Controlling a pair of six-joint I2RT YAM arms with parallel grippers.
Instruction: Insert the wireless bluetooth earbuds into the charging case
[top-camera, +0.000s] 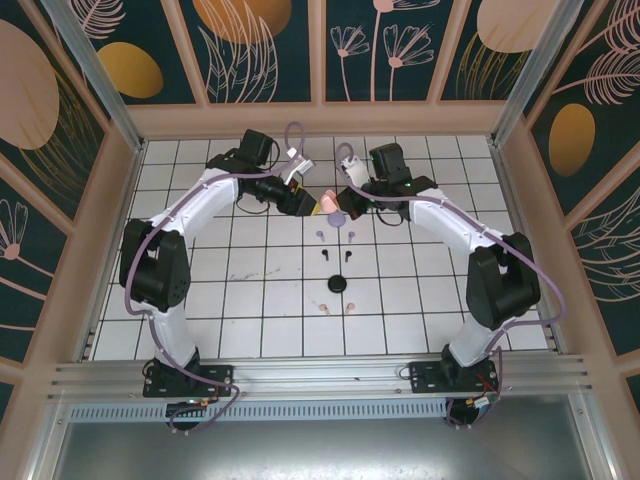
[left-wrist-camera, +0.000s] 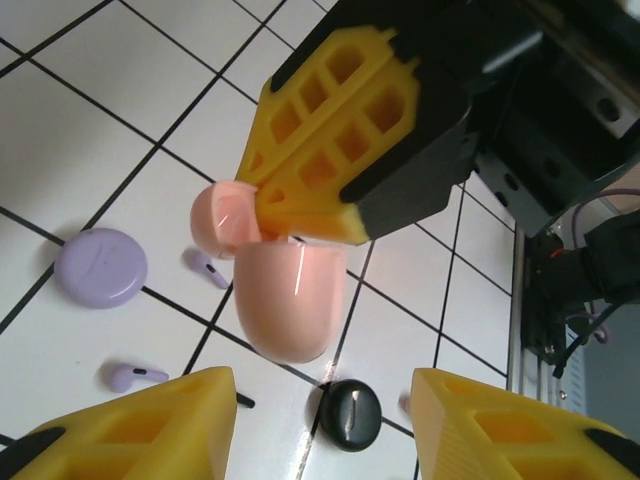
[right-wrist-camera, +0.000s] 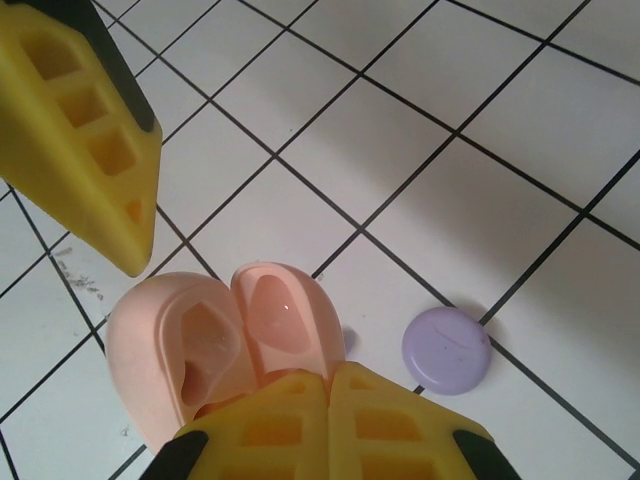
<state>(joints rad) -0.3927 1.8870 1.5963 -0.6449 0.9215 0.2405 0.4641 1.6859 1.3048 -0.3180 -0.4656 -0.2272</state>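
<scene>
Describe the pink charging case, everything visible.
The pink charging case is a smooth, glossy, pale pink rounded shell, plastic by its look. It is hinged open, its two hollow halves side by side, and no earbud shows inside. The right gripper is shut on its edge by the hinge. The left gripper, open, points at it without touching.

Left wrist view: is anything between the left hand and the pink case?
Nothing visible does. The pink case, lid open and clamped by the right hand, sits directly ahead of the left hand, whose fingers are spread with no object between them and the case.
</scene>
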